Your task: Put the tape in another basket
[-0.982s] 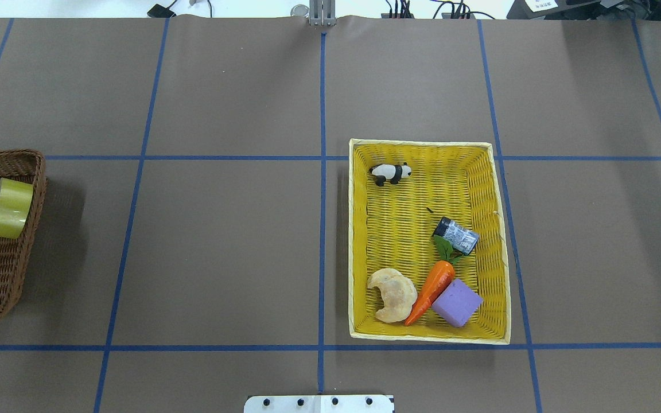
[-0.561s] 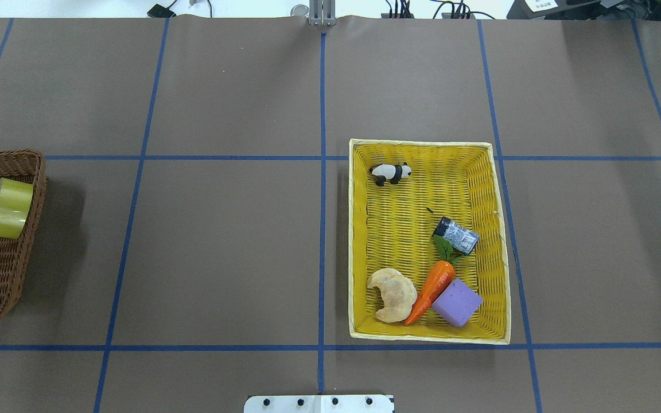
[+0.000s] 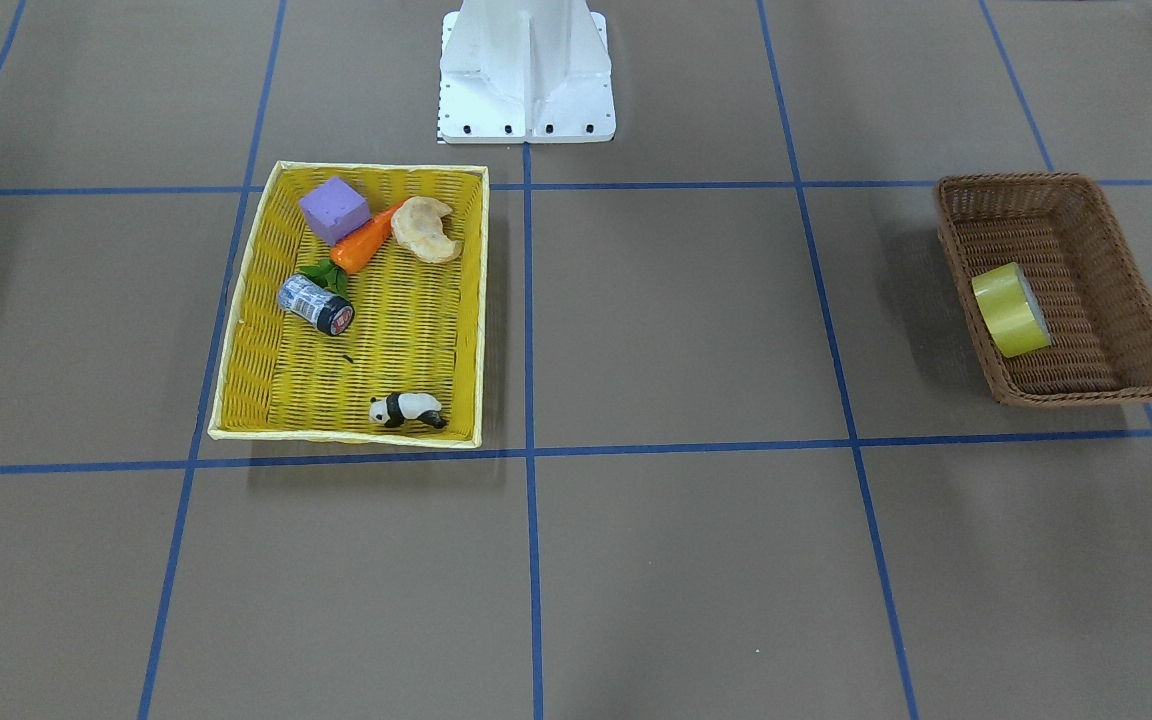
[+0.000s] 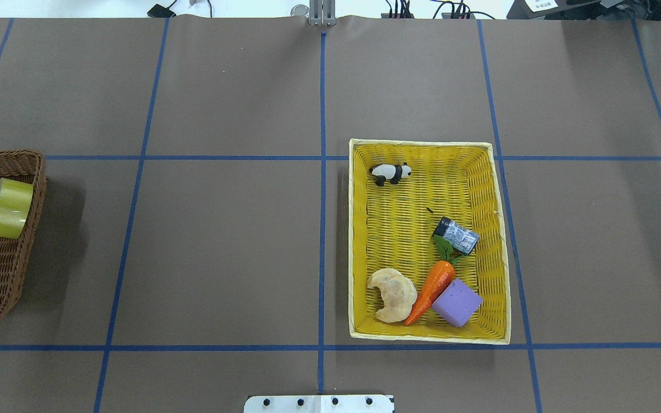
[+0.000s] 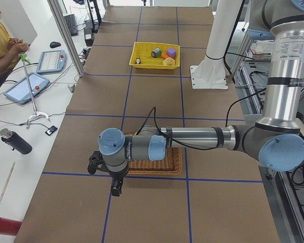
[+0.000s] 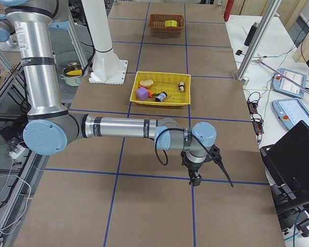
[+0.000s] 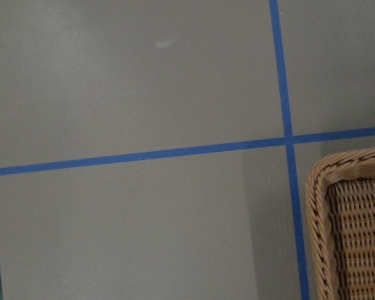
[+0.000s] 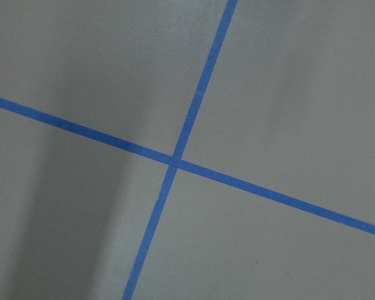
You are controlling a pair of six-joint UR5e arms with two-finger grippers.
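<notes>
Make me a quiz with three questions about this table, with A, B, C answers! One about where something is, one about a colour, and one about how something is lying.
1. Where is the tape?
A. in the brown basket
B. on the bare table
C. on the floor

2. What colour is the block beside the carrot?
A. green
B. purple
C. red

3. How is the can in the yellow basket placed?
A. standing upright
B. lying on its side
C. squashed flat

Answers:
1 A: the yellow roll sits inside the woven brown walls, against one side.
2 B: the block next to the orange carrot is plainly purple.
3 B: the front view shows its round dark end facing sideways and its long body flat on the weave.
</notes>
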